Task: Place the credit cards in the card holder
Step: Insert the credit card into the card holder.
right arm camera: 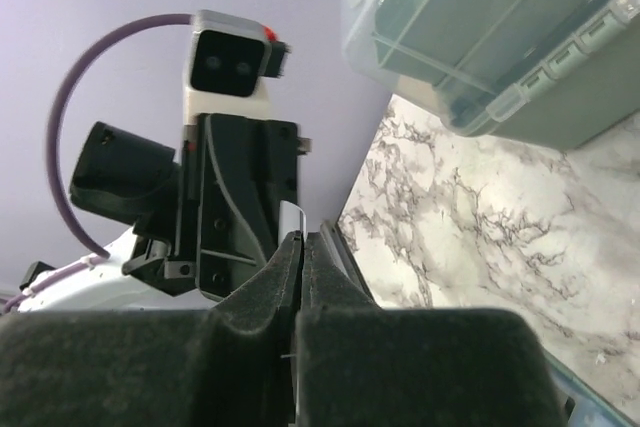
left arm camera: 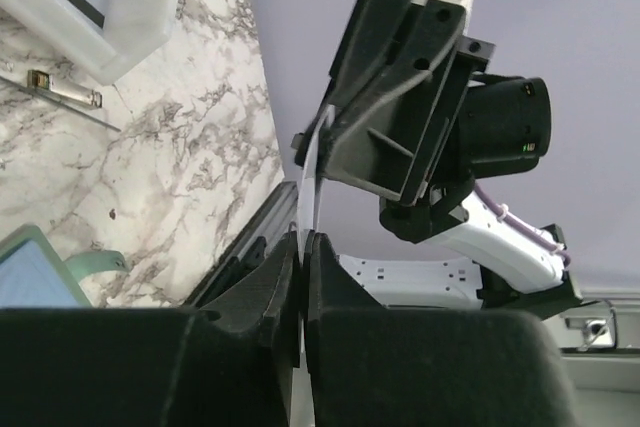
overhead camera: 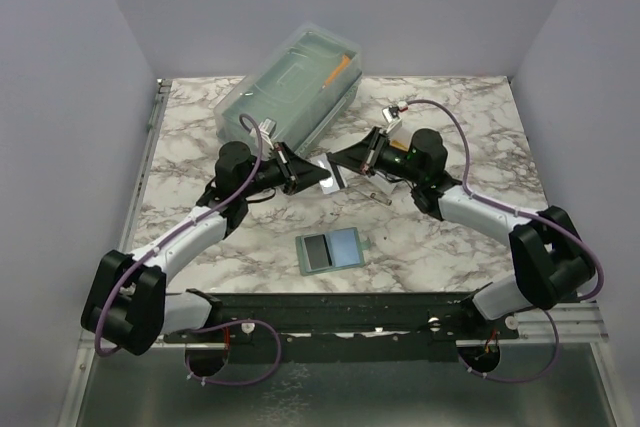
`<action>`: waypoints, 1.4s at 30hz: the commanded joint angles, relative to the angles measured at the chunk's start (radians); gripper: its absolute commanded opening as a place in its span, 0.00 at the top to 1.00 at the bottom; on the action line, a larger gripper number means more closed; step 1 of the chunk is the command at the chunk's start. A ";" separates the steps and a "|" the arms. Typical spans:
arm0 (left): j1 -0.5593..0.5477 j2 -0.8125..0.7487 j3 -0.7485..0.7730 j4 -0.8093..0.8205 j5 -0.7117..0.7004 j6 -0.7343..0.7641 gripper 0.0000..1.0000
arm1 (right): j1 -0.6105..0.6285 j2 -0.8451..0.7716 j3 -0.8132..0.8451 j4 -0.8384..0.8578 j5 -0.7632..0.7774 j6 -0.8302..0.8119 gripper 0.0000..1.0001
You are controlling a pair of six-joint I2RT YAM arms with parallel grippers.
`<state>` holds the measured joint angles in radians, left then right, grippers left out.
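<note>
Plastic, thin and stiff, the card hung edge-on in the air above and beyond the card holder, which lay open on the marble tabletop. The left hand was pinched narrow on one edge of it, and the right hand was clamped on the opposite edge. Light and slick-faced, it would likely slip or flex under a loose hold. A firm pinch near one short edge, leaving the far end free for a pocket, looked safest.
</note>
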<state>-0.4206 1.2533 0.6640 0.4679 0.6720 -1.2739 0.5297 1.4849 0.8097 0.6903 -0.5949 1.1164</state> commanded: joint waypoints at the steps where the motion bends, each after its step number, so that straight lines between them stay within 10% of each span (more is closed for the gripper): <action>1: -0.004 -0.056 -0.015 -0.041 -0.041 0.089 1.00 | 0.021 -0.067 -0.016 -0.101 0.058 -0.062 0.93; 6: -0.020 -0.174 0.012 -0.408 -0.146 0.326 1.00 | 0.021 -0.170 -0.075 -0.383 0.175 -0.264 0.50; 10: -0.047 -0.229 -0.023 -0.604 -0.145 0.409 1.00 | 0.022 -0.166 -0.083 -0.590 0.195 -0.455 0.39; 25: -0.237 -0.125 -0.212 -0.535 -0.152 0.308 1.00 | 0.119 -0.001 -0.136 -0.699 0.026 -0.598 0.73; 42: -0.239 0.047 -0.196 -0.432 -0.113 0.334 1.00 | 0.118 0.100 -0.208 -0.608 0.043 -0.575 0.82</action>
<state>-0.6559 1.2800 0.4591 -0.0216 0.5331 -0.9550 0.6449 1.5555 0.6178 0.0418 -0.5472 0.5423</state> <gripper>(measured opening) 0.027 0.188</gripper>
